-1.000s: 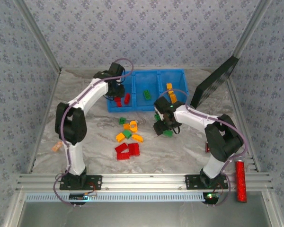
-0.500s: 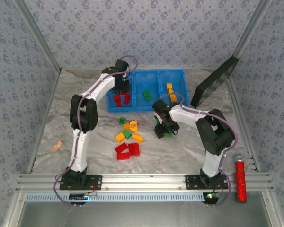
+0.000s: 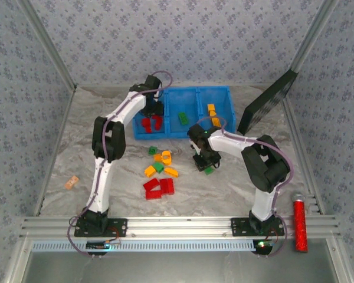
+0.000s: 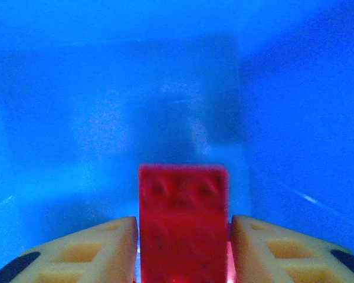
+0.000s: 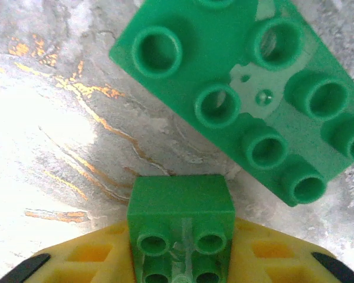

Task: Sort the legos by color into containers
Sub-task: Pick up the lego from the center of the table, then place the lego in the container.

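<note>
My left jaws are releasing a red lego (image 4: 183,227). In the last second they swung from the edge of the blue tray (image 3: 215,89) to over its left compartment (image 4: 106,118), so I judge release has begun. My right jaws, barely shifted, clamp a small green lego (image 5: 182,227) low over the desk (image 5: 59,118), near a bigger green lego (image 5: 248,100).

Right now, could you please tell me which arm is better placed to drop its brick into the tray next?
Left. The left claw is releasing a red brick inside the blue tray; the right claw grips a green brick low over the table, short of the tray.
</note>
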`<state>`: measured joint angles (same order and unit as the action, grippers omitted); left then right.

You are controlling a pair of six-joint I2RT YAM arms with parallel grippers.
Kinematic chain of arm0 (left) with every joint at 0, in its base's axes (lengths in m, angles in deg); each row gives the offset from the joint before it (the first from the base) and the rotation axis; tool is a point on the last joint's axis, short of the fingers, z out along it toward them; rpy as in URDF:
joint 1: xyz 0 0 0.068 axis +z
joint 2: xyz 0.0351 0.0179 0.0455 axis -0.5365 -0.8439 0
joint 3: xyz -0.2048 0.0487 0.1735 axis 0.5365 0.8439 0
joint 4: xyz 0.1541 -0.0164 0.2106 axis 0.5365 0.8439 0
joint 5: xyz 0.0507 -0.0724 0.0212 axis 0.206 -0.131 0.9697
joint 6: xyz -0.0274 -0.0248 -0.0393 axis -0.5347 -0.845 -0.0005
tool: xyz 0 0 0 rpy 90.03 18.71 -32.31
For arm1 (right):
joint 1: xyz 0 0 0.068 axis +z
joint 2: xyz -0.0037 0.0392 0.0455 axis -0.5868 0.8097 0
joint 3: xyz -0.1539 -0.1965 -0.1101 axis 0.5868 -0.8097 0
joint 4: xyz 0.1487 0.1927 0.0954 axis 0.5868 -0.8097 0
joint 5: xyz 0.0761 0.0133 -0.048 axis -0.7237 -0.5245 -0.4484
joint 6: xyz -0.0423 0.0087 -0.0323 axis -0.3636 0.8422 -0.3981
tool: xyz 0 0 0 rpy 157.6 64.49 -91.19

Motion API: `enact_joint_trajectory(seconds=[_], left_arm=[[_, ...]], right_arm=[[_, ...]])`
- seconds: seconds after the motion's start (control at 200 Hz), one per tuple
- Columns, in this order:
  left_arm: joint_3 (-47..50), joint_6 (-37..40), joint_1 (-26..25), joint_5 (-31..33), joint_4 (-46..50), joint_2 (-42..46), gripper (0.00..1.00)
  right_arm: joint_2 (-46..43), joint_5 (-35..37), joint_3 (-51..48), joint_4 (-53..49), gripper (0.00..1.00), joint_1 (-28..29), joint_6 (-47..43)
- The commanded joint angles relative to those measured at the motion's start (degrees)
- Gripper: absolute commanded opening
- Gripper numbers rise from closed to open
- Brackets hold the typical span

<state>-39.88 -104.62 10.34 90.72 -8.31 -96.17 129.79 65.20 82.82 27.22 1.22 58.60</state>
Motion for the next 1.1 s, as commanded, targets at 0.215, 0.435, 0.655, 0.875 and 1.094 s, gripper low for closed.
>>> enact_joint_trajectory(seconds=[0.215,0.435,0.655,0.875,1.094], left_arm=[[-1.9,1.5,0.9,-0.8,2.2,1.8,0.58],[-1.4,3.2,0.9,-0.8,2.4,8.8,0.6],[7.8,5.5,0.8,-0.6,-2.0,23.8,0.66],[21.7,6.2,0.7,0.3,-1.7,41.3,0.69],[47.1,7.9,0.3,-2.5,-4.3,63.4,0.73]], right_arm=[[-8.6,-7.6,-2.4,-3.5,0.27,1.2,3.1],[-15.6,-10.0,8.3,-5.4,0.26,-2.8,3.3],[-5.8,-5.9,25.9,-5.2,0.25,-6.2,0.1],[12.8,-1.9,46.7,-7.6,0.25,-6.6,-3.5],[29.7,-4.0,66.3,-13.2,0.26,-7.8,-3.1]])
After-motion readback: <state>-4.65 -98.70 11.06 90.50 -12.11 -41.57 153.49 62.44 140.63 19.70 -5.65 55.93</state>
